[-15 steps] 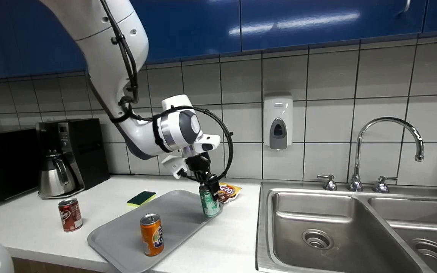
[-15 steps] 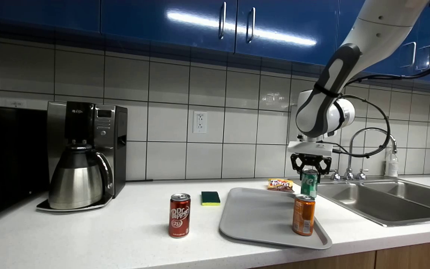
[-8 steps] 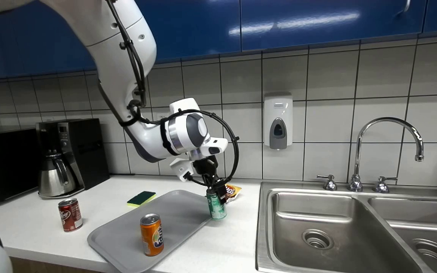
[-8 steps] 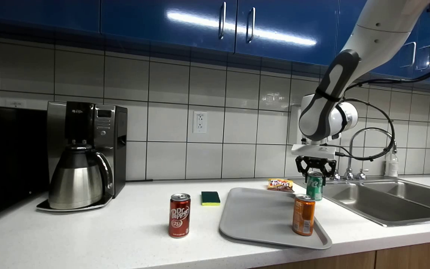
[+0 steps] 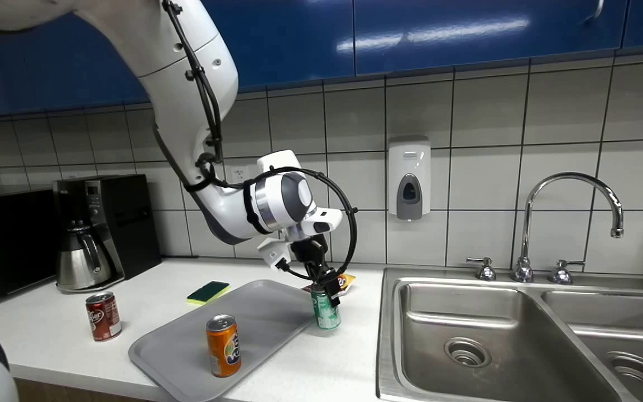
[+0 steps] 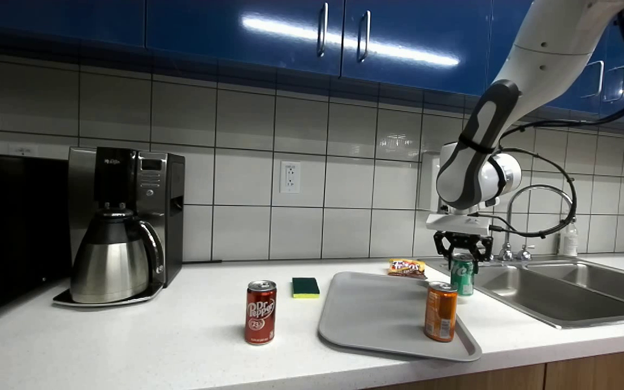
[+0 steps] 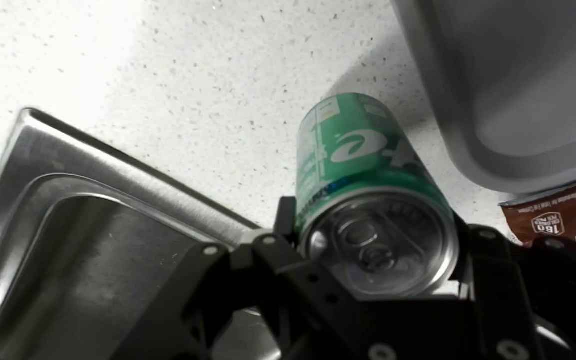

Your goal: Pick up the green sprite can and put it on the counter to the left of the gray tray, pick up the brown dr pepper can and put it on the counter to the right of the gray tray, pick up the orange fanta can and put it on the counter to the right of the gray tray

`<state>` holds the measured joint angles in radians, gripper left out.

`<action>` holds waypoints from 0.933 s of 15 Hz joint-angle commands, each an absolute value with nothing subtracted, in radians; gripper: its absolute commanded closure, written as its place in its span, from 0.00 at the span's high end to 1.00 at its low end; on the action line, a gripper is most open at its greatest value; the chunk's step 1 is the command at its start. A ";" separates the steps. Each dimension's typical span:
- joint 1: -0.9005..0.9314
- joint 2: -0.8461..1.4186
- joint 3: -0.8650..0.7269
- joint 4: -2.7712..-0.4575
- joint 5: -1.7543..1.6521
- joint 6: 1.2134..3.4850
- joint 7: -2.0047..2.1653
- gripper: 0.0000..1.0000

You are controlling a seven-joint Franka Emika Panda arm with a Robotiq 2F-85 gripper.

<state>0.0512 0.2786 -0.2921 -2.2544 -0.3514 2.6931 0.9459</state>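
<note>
My gripper (image 6: 462,264) is shut on the green sprite can (image 6: 462,281), with a finger on each side of its upper part. The wrist view shows the can's silver top and green side (image 7: 358,150) between the fingers. The can is upright over the counter (image 5: 321,363), between the gray tray (image 6: 377,319) and the sink; whether its base touches the counter I cannot tell. The orange fanta can (image 5: 223,346) stands on the tray near its front edge. The brown dr pepper can (image 6: 261,314) stands on the counter on the far side of the tray from the sink.
A stainless double sink (image 7: 93,250) lies close beside the held can. A snack bag (image 6: 407,267) lies behind the tray. A green and yellow sponge (image 6: 305,287) lies beside the tray. A coffee maker (image 6: 128,238) stands at the back.
My gripper has moved to the right and down in both exterior views with the sprite can, from over the tray's edge to over the counter beside the sink. The other cans have not moved.
</note>
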 commanded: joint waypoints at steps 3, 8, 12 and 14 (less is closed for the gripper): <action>0.039 0.298 -0.306 -2.227 -0.329 2.678 0.956 0.38; 0.032 0.297 -0.310 -2.229 -0.300 2.683 0.946 0.89; 0.032 0.285 -0.316 -2.234 -0.295 2.692 0.950 1.00; 0.039 0.276 -0.322 -2.239 -0.302 2.693 0.961 1.00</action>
<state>0.0415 0.3004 -0.3203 -2.2342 -0.3025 2.6940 0.9459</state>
